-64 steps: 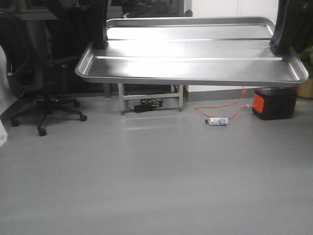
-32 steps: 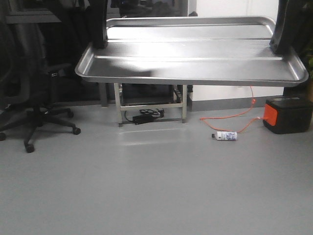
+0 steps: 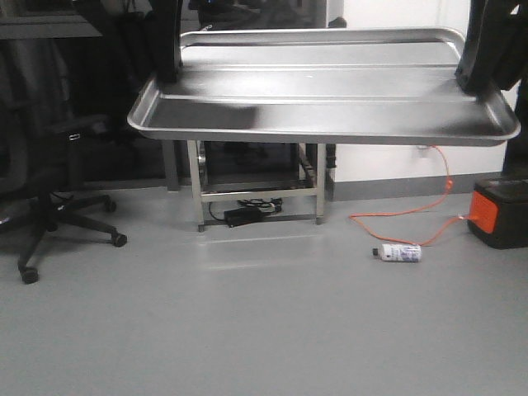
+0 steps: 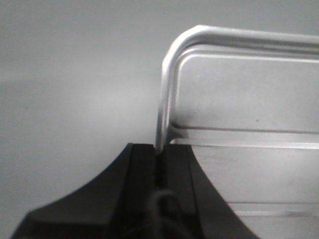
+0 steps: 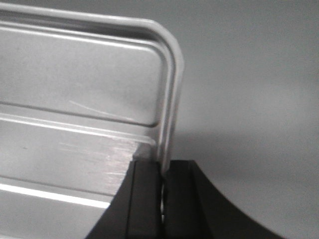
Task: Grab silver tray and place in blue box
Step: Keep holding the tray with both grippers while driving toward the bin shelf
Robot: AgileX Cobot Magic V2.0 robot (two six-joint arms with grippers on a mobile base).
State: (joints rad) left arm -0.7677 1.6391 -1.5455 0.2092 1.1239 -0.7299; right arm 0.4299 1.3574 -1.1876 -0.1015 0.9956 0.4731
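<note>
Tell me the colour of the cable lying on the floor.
Orange; the cable shows best in the front-facing view.

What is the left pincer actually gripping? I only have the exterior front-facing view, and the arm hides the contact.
Observer: In the left wrist view, the left pincer is shut on the silver tray, with the end rim clamped between both fingers.
Operator: Right side the same?
Observer: Yes. In the right wrist view, the right pincer is shut on the opposite end rim, with a rounded corner just beyond it.
Operator: Any blue box below?
Observer: None seen. Both wrist views show only plain grey floor beside the tray.
</note>
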